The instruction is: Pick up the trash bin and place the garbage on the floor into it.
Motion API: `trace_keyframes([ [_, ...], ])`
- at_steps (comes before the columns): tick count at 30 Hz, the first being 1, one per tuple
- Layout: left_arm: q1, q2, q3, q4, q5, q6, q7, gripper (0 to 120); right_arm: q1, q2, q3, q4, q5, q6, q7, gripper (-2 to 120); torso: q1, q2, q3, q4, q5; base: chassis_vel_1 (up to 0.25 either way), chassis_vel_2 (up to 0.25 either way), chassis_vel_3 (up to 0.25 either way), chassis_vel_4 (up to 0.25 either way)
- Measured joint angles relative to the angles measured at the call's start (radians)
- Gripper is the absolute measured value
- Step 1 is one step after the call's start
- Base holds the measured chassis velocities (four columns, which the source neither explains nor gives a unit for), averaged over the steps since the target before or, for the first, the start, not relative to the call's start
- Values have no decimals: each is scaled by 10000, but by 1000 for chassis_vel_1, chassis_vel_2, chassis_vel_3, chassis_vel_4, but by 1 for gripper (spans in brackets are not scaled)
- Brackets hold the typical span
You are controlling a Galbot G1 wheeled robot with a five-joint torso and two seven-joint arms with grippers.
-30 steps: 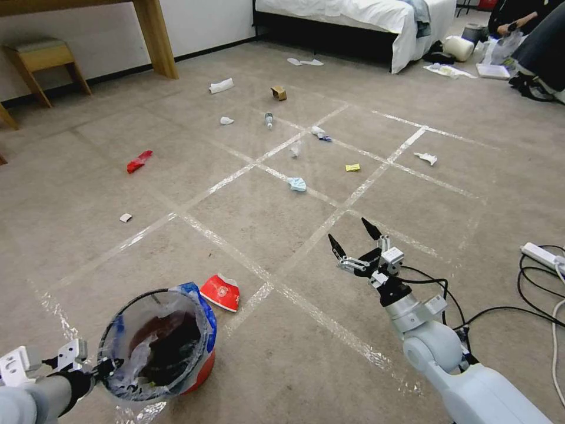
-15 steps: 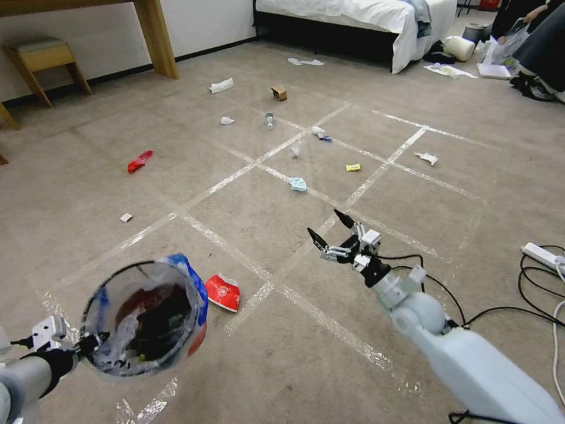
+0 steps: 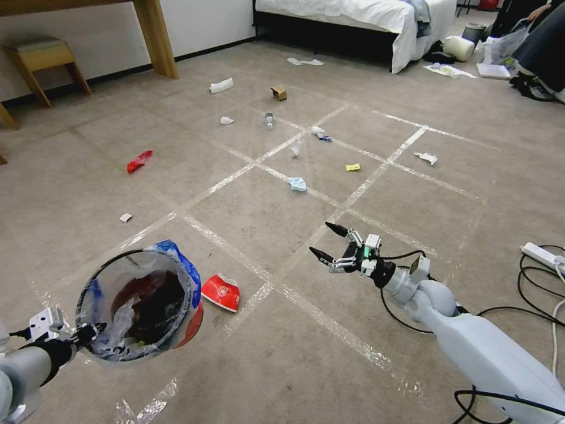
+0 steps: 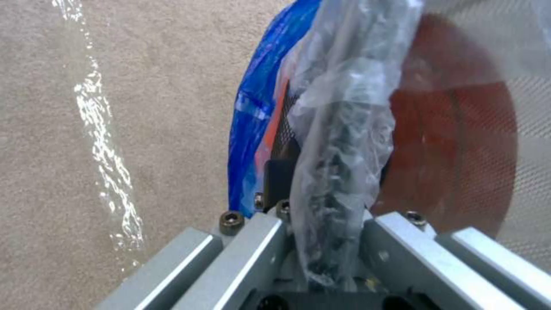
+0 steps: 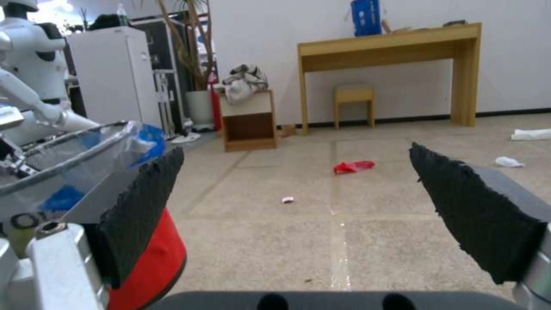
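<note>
My left gripper is shut on the near rim of the red-orange trash bin, pinching the black rim and clear liner. The bin is tilted with its mouth facing me. A crushed red-white bowl lies on the floor just right of the bin. My right gripper hovers open to the right of the bowl, and its wrist view shows the bin beside one finger. Farther off lie a red wrapper, a bluish tissue, a yellow scrap, a bottle and a brown carton.
A power strip with black cables lies on the carpet at the right. A bed stands at the back, with a grey bin and a cream-white bin beside it. A wooden desk leg and stool are at the back left.
The bin has risen off the carpet and shifted left in my left gripper. My right gripper has swung left toward the bowl and rolled, still open.
</note>
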Motion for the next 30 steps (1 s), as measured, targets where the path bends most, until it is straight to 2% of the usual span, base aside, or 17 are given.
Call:
trace_keyframes([
  [9,146,-177,-20,-81,201,-5,57,0,-60,-109,164,150,22,42,90,100,0,0,0,0,0,0,0,0,0],
  [30,118,-124,-178,-6,232,-151,-39,0,-180,-69,258,244,-238,183,225,100,-1,0,0,0,-1,0,0,0,0],
])
